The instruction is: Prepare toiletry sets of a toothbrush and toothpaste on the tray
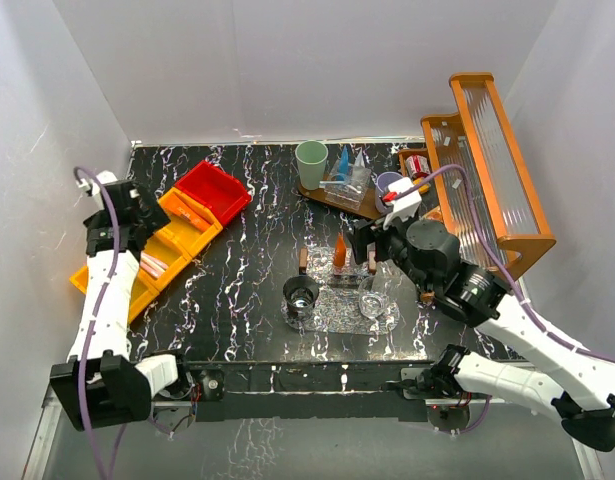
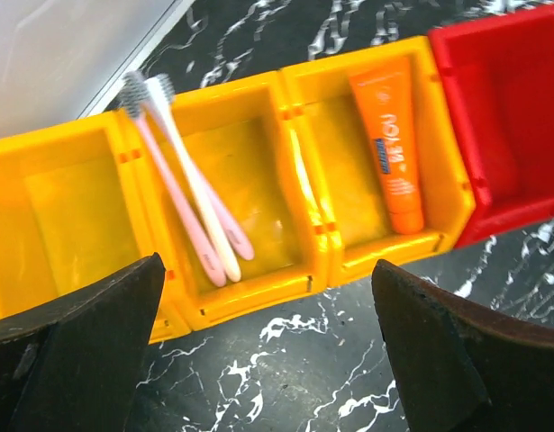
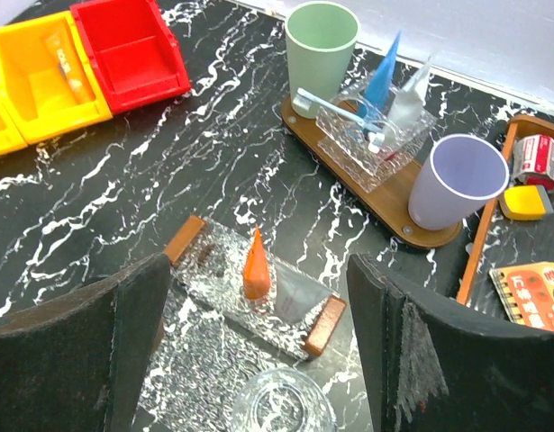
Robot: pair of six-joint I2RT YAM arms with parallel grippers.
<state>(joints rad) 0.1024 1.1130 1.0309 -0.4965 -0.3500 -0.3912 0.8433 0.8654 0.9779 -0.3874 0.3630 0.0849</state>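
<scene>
1. The left arm runs up along the left edge of the table (image 1: pixel 249 250), with its wrist tipped down over the row of yellow bins (image 2: pixel 74 193).
2. The left pincer (image 2: pixel 267 270) is spread as wide as it goes and has hold of nothing. It hovers well above the bins.
3. Under it, a few pale toothbrushes (image 2: pixel 191 202) lie together in one yellow bin. A second orange tube (image 2: pixel 394 153) lies flat in the next bin, right beside the red bin (image 2: pixel 511 99).
4. The right arm comes in at a slant from the near right corner. Its elbow is bent and its wrist is aimed at the middle of the table.
5. The right pincer (image 3: pixel 258 279) is open wide with nothing in its grip.
6. An orange tube (image 3: pixel 256 261) stands upright, tip up, on the clear tray (image 3: pixel 299 301) with wooden ends. In the wrist view it sits in the gap between the fingers, and neither finger touches it.
7. A glass cup (image 3: pixel 281 405) sits just on the near side of that tray.
8. Toward the far edge, a wooden tray (image 3: pixel 398 216) carries a green cup (image 3: pixel 322 54), a blue tube (image 3: pixel 382 76) and a lilac cup (image 3: pixel 457 180).
</scene>
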